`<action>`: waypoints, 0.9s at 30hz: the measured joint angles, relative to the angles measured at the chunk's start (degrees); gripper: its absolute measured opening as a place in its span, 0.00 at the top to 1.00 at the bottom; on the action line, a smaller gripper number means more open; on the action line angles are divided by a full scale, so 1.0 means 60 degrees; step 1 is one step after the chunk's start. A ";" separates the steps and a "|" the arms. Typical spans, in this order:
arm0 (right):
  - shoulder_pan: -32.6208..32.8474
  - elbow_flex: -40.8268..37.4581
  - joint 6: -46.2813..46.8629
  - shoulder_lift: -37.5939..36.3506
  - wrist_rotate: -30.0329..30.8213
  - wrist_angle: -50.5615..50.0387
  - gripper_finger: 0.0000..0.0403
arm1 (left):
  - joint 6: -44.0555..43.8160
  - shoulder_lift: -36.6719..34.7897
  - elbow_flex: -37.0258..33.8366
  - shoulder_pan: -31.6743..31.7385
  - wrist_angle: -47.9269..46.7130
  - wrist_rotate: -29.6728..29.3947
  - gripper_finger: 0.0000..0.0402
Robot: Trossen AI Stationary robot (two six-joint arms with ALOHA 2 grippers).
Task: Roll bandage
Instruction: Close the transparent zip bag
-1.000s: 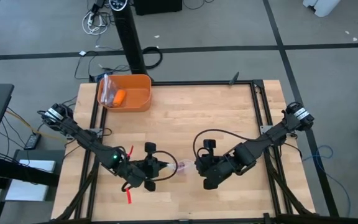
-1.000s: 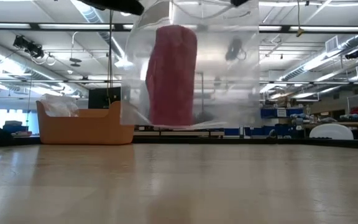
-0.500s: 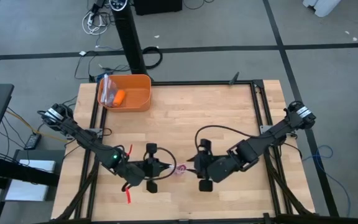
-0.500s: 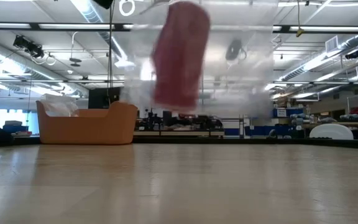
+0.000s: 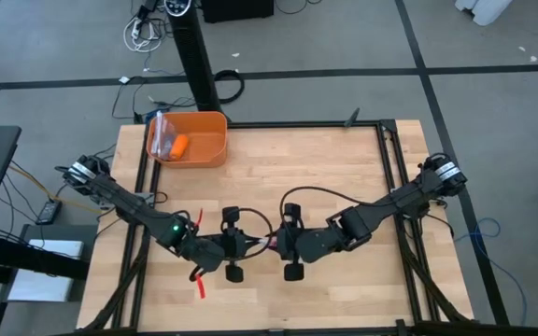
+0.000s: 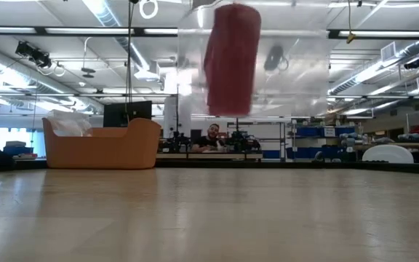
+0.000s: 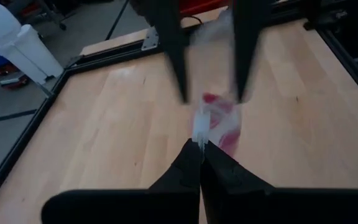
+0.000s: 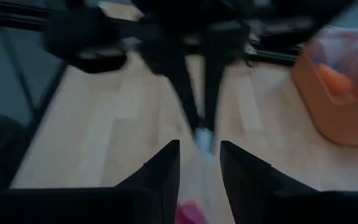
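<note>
At lower centre, our left gripper [image 7: 199, 151] is pinching a clear bag [image 6: 268, 65] holding the bandage [image 6: 231, 60] aloft; our right gripper [image 8: 199, 155], fingers apart, is closing in, apparently unengaged. A mistimed pull could tear the bag.

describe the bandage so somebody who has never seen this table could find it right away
Start at the near middle of the wooden table, where the left gripper and the right gripper meet. Between them hangs a clear plastic bag, lifted off the table. The bandage is the magenta-pink roll inside it, unlike the orange object in the far orange bin.
</note>
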 joint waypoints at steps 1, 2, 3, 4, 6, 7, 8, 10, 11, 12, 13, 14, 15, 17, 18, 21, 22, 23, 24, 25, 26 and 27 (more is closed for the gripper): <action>-0.0039 0.0000 -0.0070 0.0000 -0.0177 0.0067 0.72 | 0.0000 0.0000 0.0000 0.0029 -0.0004 0.0015 1.00; -0.0062 0.0000 -0.0061 0.0000 -0.0232 0.0055 0.72 | -0.0003 0.0000 0.0006 0.0067 0.0005 0.0017 1.00; -0.0112 0.0000 -0.0017 0.0000 -0.0249 0.0018 0.72 | -0.0004 0.0003 0.0013 0.0092 0.0011 0.0072 1.00; -0.0163 0.0000 0.0009 0.0000 -0.0252 -0.0001 0.72 | -0.0009 0.0045 0.0015 0.0142 0.0028 0.0143 1.00; -0.0248 0.0000 -0.0014 0.0000 -0.0245 0.0019 0.72 | -0.0012 0.0089 0.0012 0.0191 0.0019 0.0275 1.00; -0.0292 0.0000 -0.0037 0.0000 -0.0241 -0.0006 0.72 | -0.0018 0.0103 0.0011 0.0199 0.0027 0.0321 1.00; -0.0326 0.0000 -0.0033 0.0000 -0.0236 -0.0041 0.72 | -0.0013 0.0106 0.0011 0.0202 0.0067 0.0321 1.00; -0.0411 0.0000 0.0043 0.0000 -0.0266 -0.0188 0.73 | 0.0014 0.0109 0.0011 0.0199 0.0158 0.0321 1.00; -0.0440 0.0000 0.0045 0.0000 -0.0292 -0.0227 0.74 | 0.0046 0.0116 0.0011 0.0199 0.0212 0.0324 1.00; -0.0463 0.0000 0.0060 -0.0002 -0.0320 -0.0255 0.75 | 0.0051 0.0120 0.0011 0.0202 0.0226 0.0325 1.00; -0.0490 0.0000 0.0116 -0.0004 -0.0356 -0.0251 0.76 | 0.0051 0.0120 0.0011 0.0206 0.0215 0.0322 1.00; -0.0531 0.0000 0.0123 -0.0004 -0.0452 -0.0244 0.76 | 0.0051 0.0120 0.0011 0.0228 0.0211 0.0319 1.00; -0.0561 0.0000 0.0129 -0.0004 -0.0573 -0.0238 0.77 | 0.0051 0.0120 0.0011 0.0244 0.0209 0.0321 1.00; -0.0614 0.0000 0.0183 -0.0004 -0.0867 -0.0262 0.78 | 0.0055 0.0120 0.0011 0.0257 0.0201 0.0321 1.00; -0.0643 0.0000 0.0221 -0.0004 -0.0981 -0.0291 0.79 | 0.0058 0.0120 0.0011 0.0281 0.0211 0.0321 1.00; -0.0689 0.0000 0.0284 -0.0004 -0.1015 -0.0375 0.81 | 0.0066 0.0120 0.0011 0.0350 0.0241 0.0324 1.00; -0.0690 0.0000 0.0281 -0.0004 -0.1011 -0.0390 0.82 | 0.0066 0.0120 0.0011 0.0377 0.0254 0.0329 1.00; -0.0696 0.0000 0.0267 -0.0004 -0.0999 -0.0412 0.83 | 0.0066 0.0120 0.0011 0.0387 0.0255 0.0332 1.00; -0.0696 0.0000 0.0246 -0.0007 -0.0999 -0.0417 0.85 | 0.0068 0.0120 0.0011 0.0388 0.0255 0.0329 1.00; -0.0696 0.0000 0.0226 -0.0007 -0.0995 -0.0417 0.87 | 0.0073 0.0120 0.0011 0.0384 0.0253 0.0330 1.00; -0.0696 0.0000 0.0222 -0.0007 -0.0992 -0.0420 0.90 | 0.0082 0.0120 0.0011 0.0384 0.0264 0.0328 1.00; -0.0696 0.0000 0.0215 -0.0007 -0.0979 -0.0423 0.92 | 0.0087 0.0120 0.0011 0.0384 0.0278 0.0328 1.00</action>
